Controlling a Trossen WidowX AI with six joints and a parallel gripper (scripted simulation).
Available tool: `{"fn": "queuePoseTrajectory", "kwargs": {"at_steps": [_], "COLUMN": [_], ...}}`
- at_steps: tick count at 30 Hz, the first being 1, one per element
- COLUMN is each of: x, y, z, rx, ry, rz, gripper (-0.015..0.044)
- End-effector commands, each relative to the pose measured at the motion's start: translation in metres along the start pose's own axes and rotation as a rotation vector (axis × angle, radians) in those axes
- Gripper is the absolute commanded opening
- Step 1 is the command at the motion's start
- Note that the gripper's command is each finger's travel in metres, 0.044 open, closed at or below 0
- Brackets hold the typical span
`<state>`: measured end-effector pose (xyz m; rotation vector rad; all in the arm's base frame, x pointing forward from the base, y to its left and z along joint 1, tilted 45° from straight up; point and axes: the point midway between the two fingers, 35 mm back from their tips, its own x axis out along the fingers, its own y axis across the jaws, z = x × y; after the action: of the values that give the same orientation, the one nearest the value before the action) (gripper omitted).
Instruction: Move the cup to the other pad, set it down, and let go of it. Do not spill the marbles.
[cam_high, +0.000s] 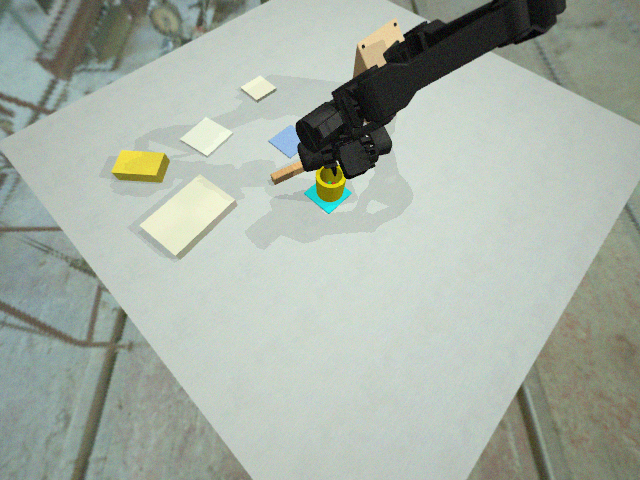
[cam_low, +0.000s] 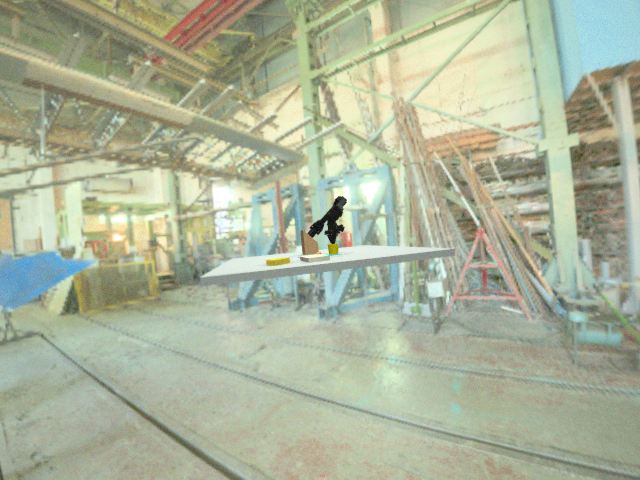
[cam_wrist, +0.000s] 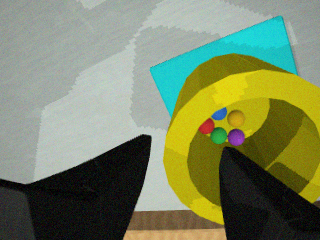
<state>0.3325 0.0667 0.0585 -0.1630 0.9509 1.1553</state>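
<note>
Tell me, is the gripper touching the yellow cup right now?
Cannot tell. In the wrist view the gripper straddles the cup wall, left finger clear of it, but the right finger overlaps the rim, hiding any gap.
</note>
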Motion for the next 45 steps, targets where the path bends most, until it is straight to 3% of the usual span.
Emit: {"fn": "queuePoseTrajectory", "kwargs": {"at_steps": [1, 16, 27, 40, 45], "x": [-0.009, -0.027, -0.027, -0.082, -0.087], "y": [-0.001, 0.001, 0.001, 0.002, 0.003], "z": [0.001, -0.004, -0.004, -0.005, -0.005], "rx": [-0.006, -0.003, 0.001, -0.002, -0.003], "ry": [-0.007, -0.009, -0.002, -0.005, -0.006], "rz": [-0.007, -0.005, -0.001, -0.006, -0.006], "gripper": [0.0147, 0.0147, 0.0435, 0.044, 0.044]}}
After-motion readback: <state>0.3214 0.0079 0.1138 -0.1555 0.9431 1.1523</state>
